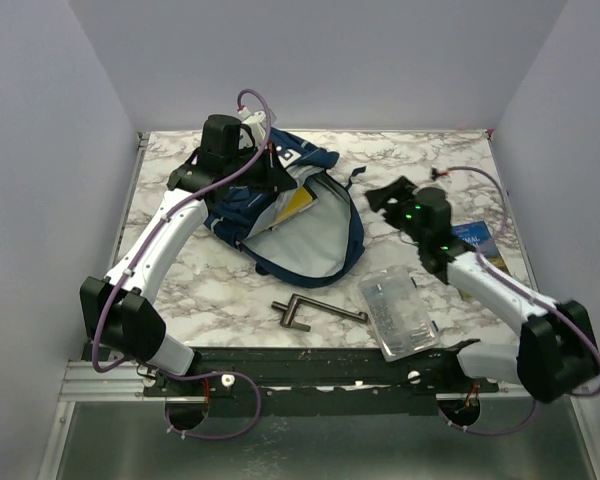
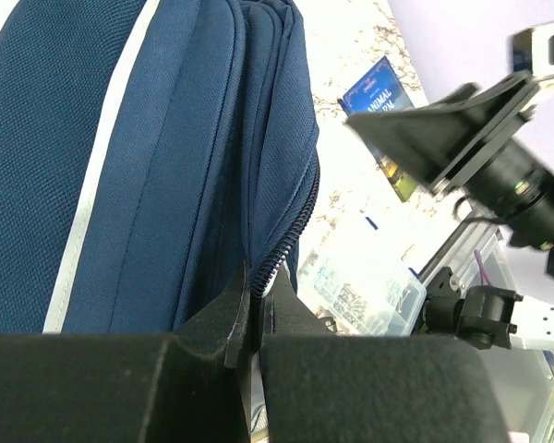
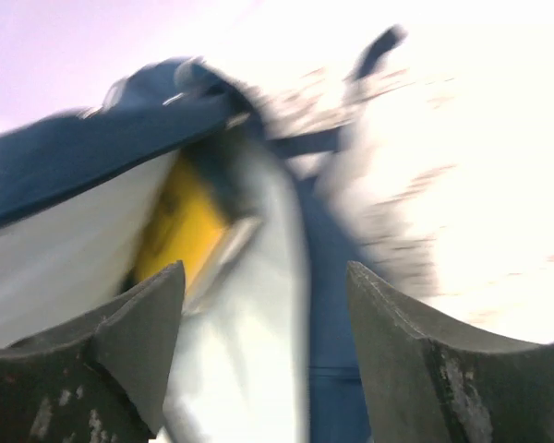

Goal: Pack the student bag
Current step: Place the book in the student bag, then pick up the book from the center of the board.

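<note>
Tabletop with a white marble-veined pattern (image 1: 210, 290) underneath everything. At the left, white-and-black left arm (image 1: 160, 245) stretched toward the back of the table, left gripper (image 2: 257, 295) down on the upper-left rim of the student bag (image 1: 290, 240), a large navy blue fabric backpack with light grey trim stripes. From the left wrist, black fingers (image 2: 212, 337) closed tight, toothed zipper edge of the bag's opening pinched between them, navy fabric and 1 grey stripe filling the left half of that view. Bag lying flat left of centre, toward the back, main compartment gaping open, pale grey lining exposed, flat yellow item (image 1: 296, 204) tucked inside near the top; same yellow item blurred from the right wrist. In front of the bag, nearer the arm bases, dark metal tool (image 1: 315, 312) with a long shaft and short cross handle, flat on the marble, apart from the bag. Just right of it, clear plastic lidded box (image 1: 400, 315), contents too small to tell. Further back, right gripper (image 3: 263, 277) near the bag's right edge, 2 dark fingers (image 3: 134, 346) spread wide, nothing between them. Rightmost, blue-covered book (image 1: 472, 237) flat beside the right arm, word "ANIMAL" legible on its cover from the left wrist.
</note>
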You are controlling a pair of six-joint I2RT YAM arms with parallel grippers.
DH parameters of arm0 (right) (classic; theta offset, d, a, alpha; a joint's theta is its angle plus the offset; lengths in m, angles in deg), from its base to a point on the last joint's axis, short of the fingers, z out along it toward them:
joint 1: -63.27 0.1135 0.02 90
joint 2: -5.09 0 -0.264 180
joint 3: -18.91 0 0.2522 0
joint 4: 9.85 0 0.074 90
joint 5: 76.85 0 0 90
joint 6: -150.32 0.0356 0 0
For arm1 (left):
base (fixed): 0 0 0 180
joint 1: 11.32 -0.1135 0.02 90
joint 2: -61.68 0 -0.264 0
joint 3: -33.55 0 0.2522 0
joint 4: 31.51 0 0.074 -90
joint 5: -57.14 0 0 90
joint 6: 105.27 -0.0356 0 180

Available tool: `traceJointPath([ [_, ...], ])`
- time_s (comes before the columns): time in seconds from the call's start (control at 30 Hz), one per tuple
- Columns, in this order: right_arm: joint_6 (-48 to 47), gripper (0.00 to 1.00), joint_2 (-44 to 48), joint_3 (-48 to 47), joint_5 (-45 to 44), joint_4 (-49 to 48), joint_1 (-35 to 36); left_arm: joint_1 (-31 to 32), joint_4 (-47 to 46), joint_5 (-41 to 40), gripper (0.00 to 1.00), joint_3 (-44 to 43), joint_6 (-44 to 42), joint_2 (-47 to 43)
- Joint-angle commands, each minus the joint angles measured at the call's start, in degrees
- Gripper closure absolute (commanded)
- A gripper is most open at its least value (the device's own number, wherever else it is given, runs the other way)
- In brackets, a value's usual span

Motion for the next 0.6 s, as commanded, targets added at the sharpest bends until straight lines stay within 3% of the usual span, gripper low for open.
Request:
traceJointPath([
  [0.0, -8.9, 0.25, 12.5, 7.5, 4.0, 17.5, -14.4, 0.6, -6.9, 4.8, 1.0, -1.7, 1.7, -1.3],
  [0.13, -7.7, 0.03, 19.0, 8.6, -1.8, 28.9, -31.1, 0.6, -6.9, 4.5, 1.0, -1.5, 1.9, -1.2],
  [0.33, -3.6, 0.0, 20.0, 14.3, 5.4, 32.1, -59.3, 0.6, -7.0, 4.3, 1.0, -1.1, 1.9, -0.5],
  [0.43, -2.7, 0.0, 19.0, 16.5, 6.5, 31.7, -65.8, 0.6, -7.0, 3.7, 0.98, -0.8, 1.8, -0.2],
  [0.57, -4.2, 0.0, 15.9, 19.0, 7.9, 26.5, -68.4, 0.9, -7.1, 2.9, 0.89, -0.1, 1.1, -0.8],
])
